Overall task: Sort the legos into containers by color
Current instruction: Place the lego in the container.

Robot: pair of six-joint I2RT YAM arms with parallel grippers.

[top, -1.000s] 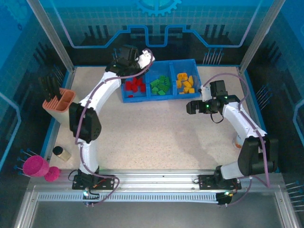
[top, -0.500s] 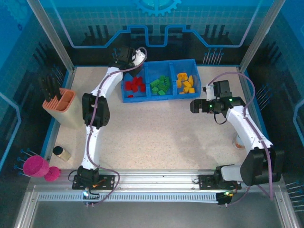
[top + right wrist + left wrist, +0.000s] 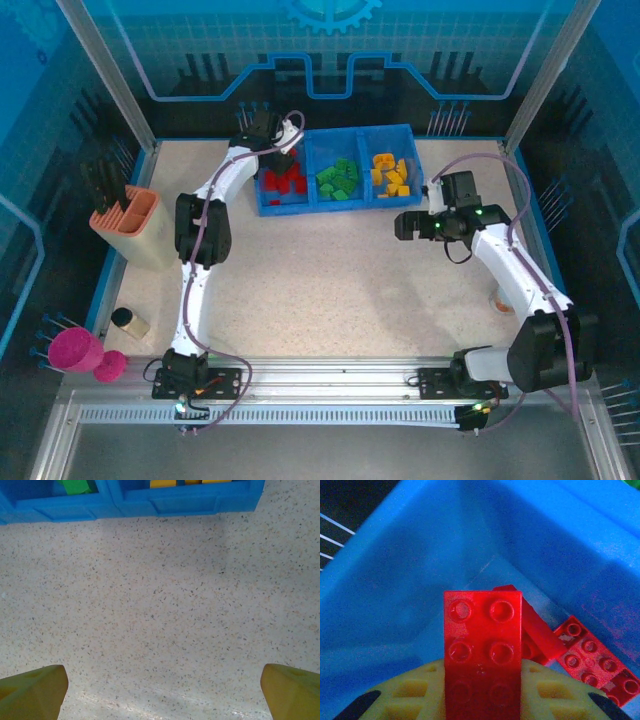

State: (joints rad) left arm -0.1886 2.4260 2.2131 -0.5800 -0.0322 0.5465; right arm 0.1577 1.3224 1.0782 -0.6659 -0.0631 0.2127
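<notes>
The left claw (image 3: 271,149) grips a red brick (image 3: 482,645) over the blue tray's (image 3: 330,207) left compartment (image 3: 385,605), where other red bricks (image 3: 592,660) lie, green bricks (image 3: 338,180) sit in the middle one, orange-yellow bricks (image 3: 389,174) in the right, and the right claw (image 3: 403,225) gapes wide above bare table (image 3: 320,280) nearby.

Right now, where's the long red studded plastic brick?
The red brick is in the left gripper, over the blue tray's left compartment, beside other red bricks.

Blue three-compartment tray (image 3: 335,206) — red legos (image 3: 285,181) left, green legos (image 3: 338,179) middle, orange-yellow legos (image 3: 390,175) right.
</notes>
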